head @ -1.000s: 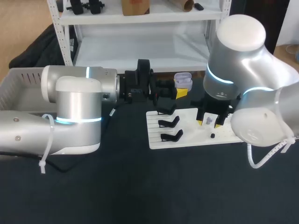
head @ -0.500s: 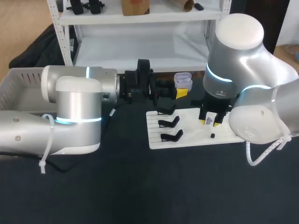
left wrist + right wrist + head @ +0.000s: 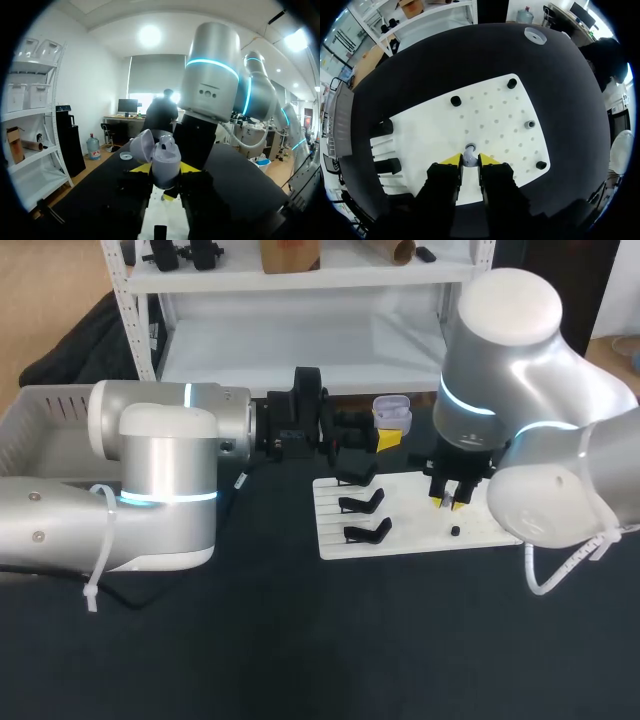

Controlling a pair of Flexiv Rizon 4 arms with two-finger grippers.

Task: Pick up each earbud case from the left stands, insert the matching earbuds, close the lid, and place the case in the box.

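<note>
An open lavender earbud case (image 3: 392, 410) hangs above the far edge of the white board (image 3: 400, 535), and my left gripper (image 3: 385, 438) is shut on it. In the left wrist view the case (image 3: 167, 157) stands upright between the yellow tips of the left gripper (image 3: 164, 175), lid tipped back. My right gripper (image 3: 447, 502) points straight down on the board's right half. In the right wrist view its fingers (image 3: 451, 160) touch both sides of a small lavender earbud (image 3: 469, 155) seated on the board (image 3: 490, 120); the right gripper (image 3: 469, 162) is shut on it.
Three black stands (image 3: 362, 502) (image 3: 368, 532) sit on the board's left part. Small black pegs (image 3: 455, 101) (image 3: 511, 83) (image 3: 540, 165) dot the board. A pale box (image 3: 40, 425) lies at the far left behind my left arm. Dark cloth covers the table.
My right gripper has narrowed from wide apart to tight on the earbud, staying at the same spot on the board. The left arm and the case have not moved.
</note>
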